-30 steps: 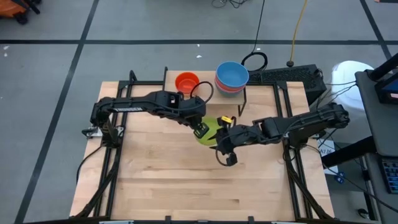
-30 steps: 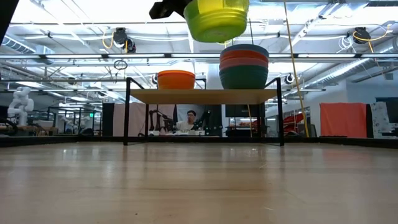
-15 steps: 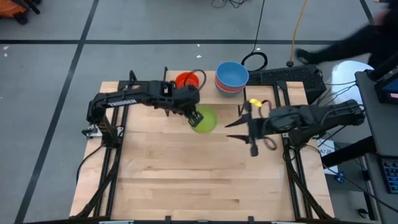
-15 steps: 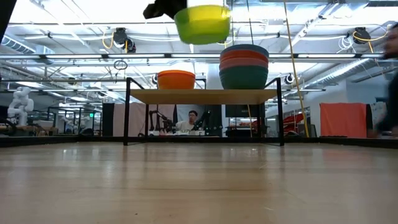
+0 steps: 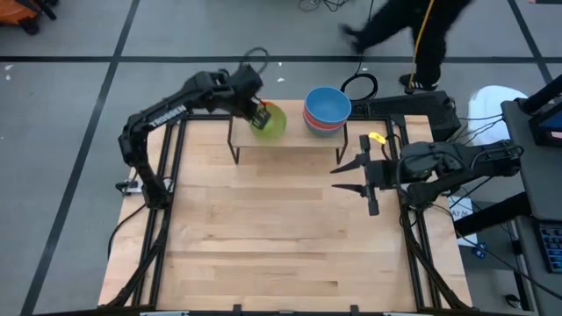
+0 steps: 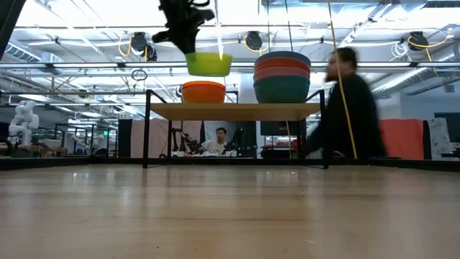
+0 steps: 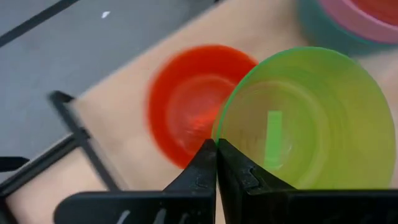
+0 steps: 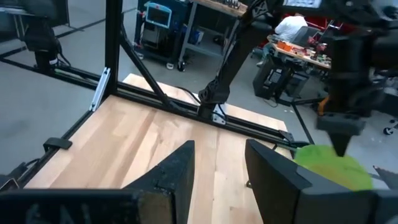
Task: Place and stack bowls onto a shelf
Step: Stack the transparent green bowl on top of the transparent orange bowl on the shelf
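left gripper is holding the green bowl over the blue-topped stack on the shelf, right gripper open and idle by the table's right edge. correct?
Not quite. The left gripper holds the green bowl over the orange bowl, not over the blue-topped stack; the low view shows it above the orange one on the shelf, and the left wrist view agrees. The right gripper is open and idle by the table's right edge.

The tabletop [image 5: 281, 237] is light wood with visible grain, faintly sheened – the shelf [image 6: 237, 111] a matching pale wood board on thin black metal legs. The green bowl [image 7: 305, 118] looks smooth, translucent plastic; the orange bowl [image 7: 196, 102] glossy plastic – the left hand [image 7: 216, 163] matt black
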Action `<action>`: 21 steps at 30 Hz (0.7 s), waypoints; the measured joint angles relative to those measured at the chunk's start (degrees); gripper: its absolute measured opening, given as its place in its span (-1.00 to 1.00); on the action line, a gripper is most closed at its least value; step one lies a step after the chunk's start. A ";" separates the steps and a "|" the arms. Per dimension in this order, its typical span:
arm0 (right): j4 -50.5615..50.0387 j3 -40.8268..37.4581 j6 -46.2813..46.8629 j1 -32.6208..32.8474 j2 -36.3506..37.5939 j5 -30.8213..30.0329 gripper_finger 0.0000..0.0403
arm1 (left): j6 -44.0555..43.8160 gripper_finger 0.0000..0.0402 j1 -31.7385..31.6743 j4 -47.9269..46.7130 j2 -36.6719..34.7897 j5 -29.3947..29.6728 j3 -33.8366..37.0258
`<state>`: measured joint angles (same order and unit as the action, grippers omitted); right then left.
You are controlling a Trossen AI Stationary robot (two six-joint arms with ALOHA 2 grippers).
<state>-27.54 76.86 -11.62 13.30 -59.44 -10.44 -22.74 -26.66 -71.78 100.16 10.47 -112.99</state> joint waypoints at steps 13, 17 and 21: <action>-1.91 0.00 -4.17 -0.22 -0.02 -1.29 -0.33 | 5.92 -1.00 -10.83 1.99 0.87 -6.18 -0.02; -1.87 0.00 -4.73 -0.22 -0.02 -3.41 -0.33 | 6.24 -1.00 -11.17 1.30 2.37 -6.54 0.04; -1.89 0.00 -4.72 -0.22 -0.02 -3.30 -0.33 | 7.63 -1.00 -11.41 2.11 2.79 -7.60 0.04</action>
<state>-29.43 76.86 -16.34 13.08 -59.46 -13.74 -15.11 -38.07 -69.67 102.95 2.87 -112.95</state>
